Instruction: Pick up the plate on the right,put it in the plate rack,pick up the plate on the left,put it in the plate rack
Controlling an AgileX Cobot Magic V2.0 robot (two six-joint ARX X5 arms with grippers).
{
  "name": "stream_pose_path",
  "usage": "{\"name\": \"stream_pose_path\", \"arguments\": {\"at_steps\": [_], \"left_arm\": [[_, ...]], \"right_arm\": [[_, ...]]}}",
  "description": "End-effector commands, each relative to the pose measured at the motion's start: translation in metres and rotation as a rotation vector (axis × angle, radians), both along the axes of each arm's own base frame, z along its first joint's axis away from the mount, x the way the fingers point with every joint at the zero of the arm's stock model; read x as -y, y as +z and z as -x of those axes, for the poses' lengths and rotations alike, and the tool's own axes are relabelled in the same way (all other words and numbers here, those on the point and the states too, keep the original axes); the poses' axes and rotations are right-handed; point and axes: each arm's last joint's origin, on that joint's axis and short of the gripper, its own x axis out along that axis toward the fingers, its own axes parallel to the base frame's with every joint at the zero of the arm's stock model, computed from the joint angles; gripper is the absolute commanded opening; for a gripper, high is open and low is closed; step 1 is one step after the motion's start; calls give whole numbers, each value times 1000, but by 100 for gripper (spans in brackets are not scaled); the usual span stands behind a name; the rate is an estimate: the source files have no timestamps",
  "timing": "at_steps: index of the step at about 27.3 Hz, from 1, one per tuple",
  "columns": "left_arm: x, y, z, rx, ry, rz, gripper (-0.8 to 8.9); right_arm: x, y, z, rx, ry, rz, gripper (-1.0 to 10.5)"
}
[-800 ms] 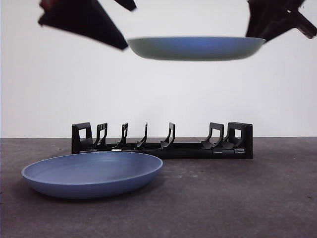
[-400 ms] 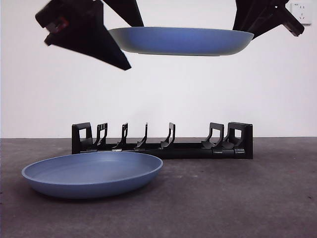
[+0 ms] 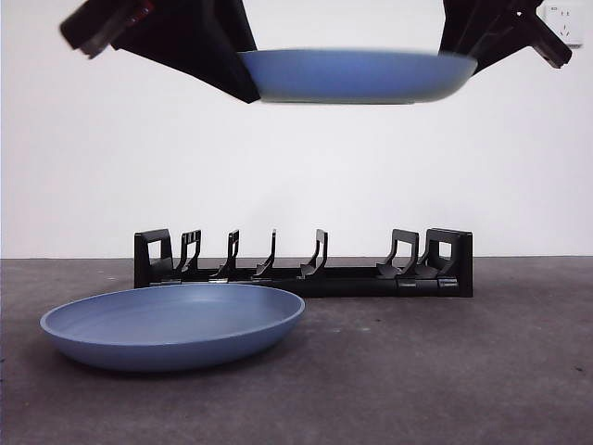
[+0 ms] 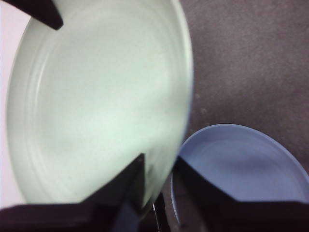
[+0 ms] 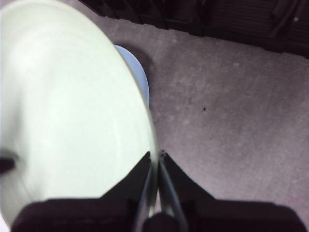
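A blue plate [image 3: 357,76] hangs level, high above the table. My right gripper [image 3: 466,57] is shut on its right rim; in the right wrist view its jaws [image 5: 157,157] pinch the pale plate [image 5: 67,106] edge tightly. My left gripper [image 3: 248,85] is at the plate's left rim; in the left wrist view its jaws [image 4: 159,162] stand open on either side of the plate [image 4: 96,106] edge. A second blue plate [image 3: 171,324] lies flat on the table at the front left. Behind it stands the black plate rack [image 3: 306,273], with nothing in its prongs.
The dark grey table runs to a white wall. A wall socket [image 3: 565,23] shows at the top right corner. The lying plate [image 4: 241,169] is directly below the left gripper.
The held plate has risen a little and stayed level. My left gripper has swung in from the left, and its jaws now straddle the plate's left rim.
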Motion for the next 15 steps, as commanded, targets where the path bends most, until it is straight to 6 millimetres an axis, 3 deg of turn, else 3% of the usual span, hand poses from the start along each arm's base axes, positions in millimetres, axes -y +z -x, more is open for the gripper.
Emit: {"name": "stream_pose_path", "arguments": {"at_steps": [1,15], "left_arm": [[2,1,1,1,4,14,-8],[3,-3,7,-55,15,9,-8]], "right_arm": [[-1,-1,-1,-4,5,-4,-12],[-1,-1,-3,15,-8,16,9]]}}
